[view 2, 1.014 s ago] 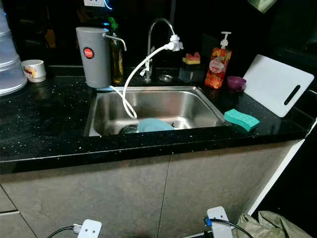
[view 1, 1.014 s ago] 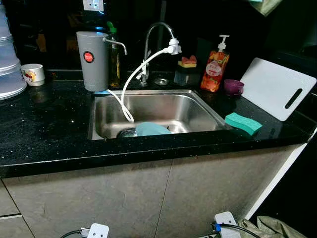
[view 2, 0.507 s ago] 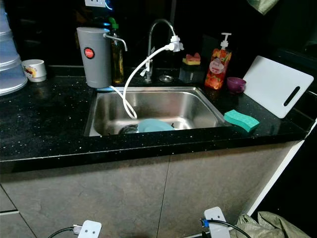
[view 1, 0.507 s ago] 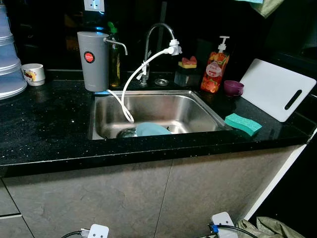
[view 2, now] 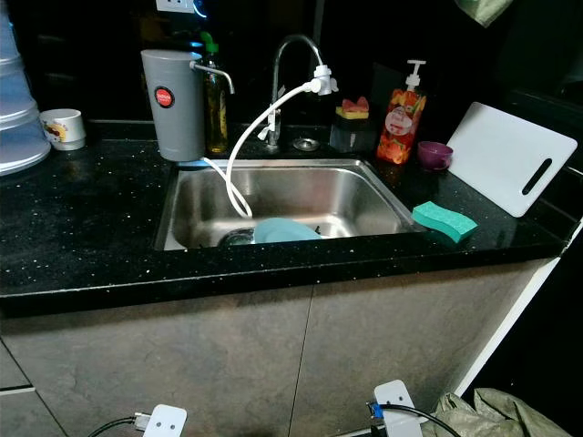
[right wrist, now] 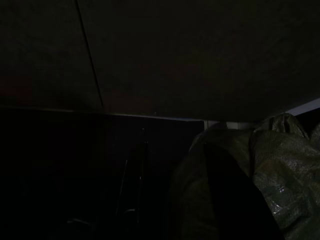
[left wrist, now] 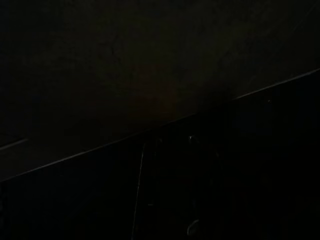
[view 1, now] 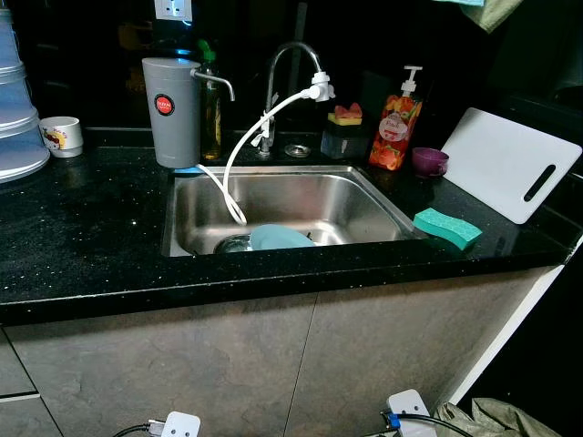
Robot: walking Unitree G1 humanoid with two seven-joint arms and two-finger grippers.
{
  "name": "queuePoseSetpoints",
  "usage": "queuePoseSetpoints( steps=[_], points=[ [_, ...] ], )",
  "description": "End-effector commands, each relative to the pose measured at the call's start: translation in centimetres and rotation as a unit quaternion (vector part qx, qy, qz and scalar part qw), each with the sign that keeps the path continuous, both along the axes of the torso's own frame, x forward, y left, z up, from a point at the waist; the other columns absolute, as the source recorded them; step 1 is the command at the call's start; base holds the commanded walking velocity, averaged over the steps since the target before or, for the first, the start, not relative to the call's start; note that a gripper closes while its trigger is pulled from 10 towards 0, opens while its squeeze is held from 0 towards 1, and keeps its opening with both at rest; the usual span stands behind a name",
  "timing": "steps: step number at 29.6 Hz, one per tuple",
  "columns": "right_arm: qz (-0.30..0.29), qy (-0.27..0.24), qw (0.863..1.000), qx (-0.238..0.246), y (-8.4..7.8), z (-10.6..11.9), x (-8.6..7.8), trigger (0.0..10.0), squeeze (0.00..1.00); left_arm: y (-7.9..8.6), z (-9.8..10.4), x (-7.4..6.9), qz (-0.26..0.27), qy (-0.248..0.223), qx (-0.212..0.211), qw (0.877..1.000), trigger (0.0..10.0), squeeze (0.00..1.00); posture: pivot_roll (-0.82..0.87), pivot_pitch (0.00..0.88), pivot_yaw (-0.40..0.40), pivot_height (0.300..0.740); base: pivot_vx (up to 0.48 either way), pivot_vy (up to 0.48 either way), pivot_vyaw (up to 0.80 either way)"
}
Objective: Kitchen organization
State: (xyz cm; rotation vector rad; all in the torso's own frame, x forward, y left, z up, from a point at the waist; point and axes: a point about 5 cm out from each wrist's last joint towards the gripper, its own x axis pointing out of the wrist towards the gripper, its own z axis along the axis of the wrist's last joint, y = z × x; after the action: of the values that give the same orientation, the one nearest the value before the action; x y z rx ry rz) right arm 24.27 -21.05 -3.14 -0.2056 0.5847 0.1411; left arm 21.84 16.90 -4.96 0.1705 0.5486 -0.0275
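Black counter (view 1: 82,228) carries steel sink (view 1: 364,196); white cutting board (view 1: 510,164) leans on the wall, likely drying. Teal plate (view 1: 278,238) lies in the basin awaiting washing; green sponge (view 1: 447,227) sits at the sink's right edge. Both arms hang idle, finger state unreadable.

no readable text, red round label on grey dispenser (view 1: 170,111) illegible

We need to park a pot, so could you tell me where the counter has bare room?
Widest bare counter: left of the sink, before the cup. Crowded behind the sink and right: soap bottle, purple bowl, sponge, cutting board.
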Motion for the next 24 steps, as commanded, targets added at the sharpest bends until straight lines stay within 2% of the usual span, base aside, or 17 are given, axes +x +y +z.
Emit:
queuePoseSetpoints(
  steps=[1, 24],
  points=[
    [-0.005, 0.002, 1.000, -0.002, -0.23, -0.03, 0.00, 10.0, 0.00, -0.45, -0.28, -0.23, -0.002, 0.007, -0.006, 1.000, 10.0, 0.00, -0.03, 0.069, -0.116, 0.740, 0.000, 0.000, 0.00],
    [-0.007, 0.005, 1.000, -0.002, -0.35, -0.09, -0.07, 10.0, 0.00, -0.53, -0.39, -0.42, 0.001, 0.008, -0.006, 1.000, 10.0, 0.00, -0.02, 0.071, -0.121, 0.740, 0.000, 0.000, 0.00]
  ],
)
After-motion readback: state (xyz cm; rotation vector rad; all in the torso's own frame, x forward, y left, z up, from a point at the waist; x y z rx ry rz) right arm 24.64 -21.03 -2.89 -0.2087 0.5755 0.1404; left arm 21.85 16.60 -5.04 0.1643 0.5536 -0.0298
